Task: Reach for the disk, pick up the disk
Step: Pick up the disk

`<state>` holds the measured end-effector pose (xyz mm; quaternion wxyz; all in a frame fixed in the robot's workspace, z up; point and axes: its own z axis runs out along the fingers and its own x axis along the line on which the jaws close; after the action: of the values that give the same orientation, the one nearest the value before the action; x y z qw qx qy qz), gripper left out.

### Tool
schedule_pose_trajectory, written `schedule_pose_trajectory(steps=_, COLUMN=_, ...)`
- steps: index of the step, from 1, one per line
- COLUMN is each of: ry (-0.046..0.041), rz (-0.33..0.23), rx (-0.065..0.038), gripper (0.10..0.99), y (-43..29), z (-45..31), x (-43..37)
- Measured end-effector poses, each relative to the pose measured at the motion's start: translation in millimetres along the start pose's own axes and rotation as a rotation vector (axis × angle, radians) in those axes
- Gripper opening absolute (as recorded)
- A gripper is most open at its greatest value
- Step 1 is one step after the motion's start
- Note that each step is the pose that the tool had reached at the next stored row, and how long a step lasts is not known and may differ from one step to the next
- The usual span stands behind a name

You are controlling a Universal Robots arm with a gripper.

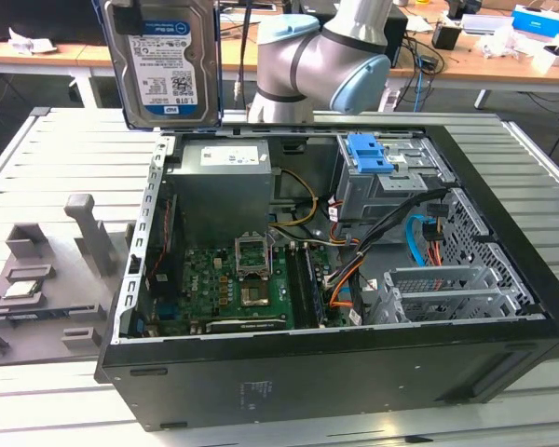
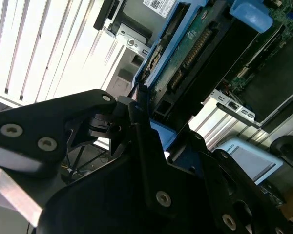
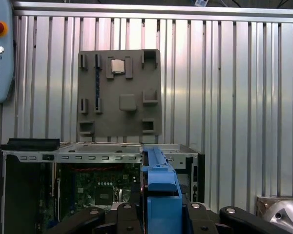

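Disk [image 1: 165,60]: up in the air and on end in the exterior view, label face to the camera, blue side rails along both long edges. It sits over the far corner of the open computer case [image 1: 354,372], on the exterior view's left, clear of the case and of the ribbed metal surface [image 1: 65,149].

Gripper [image 3: 161,217]: clenched on the disk. In the first wrist view the black fingers [image 3: 132,222] press in from both sides of the blue rail (the disk shows edge-on there). In the second wrist view the disk's green circuit-board underside runs away from the black gripper body.

Arm [image 1: 321,56]: grey joints with a light blue cap, standing behind the case in the exterior view.

Case: lies on its side with the panel off. The motherboard [image 1: 233,289] is exposed, with the grey power supply [image 1: 224,186] toward the far end. A blue latch piece [image 1: 368,154] sits atop the metal drive cage, and loose orange and blue cables run near it.

On the exterior view's left of the case, a grey fixture tray [image 1: 37,307] rests on the surface. A small square chip [image 1: 20,289] sits in one of its pockets.
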<state>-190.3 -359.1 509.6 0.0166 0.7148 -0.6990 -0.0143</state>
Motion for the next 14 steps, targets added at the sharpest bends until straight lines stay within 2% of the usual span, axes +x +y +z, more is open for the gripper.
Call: schedule_pose_trajectory(steps=14, ry=-0.0001, rz=0.0, rx=0.0, gripper=0.369, y=-1.9, z=0.0, x=13.7)
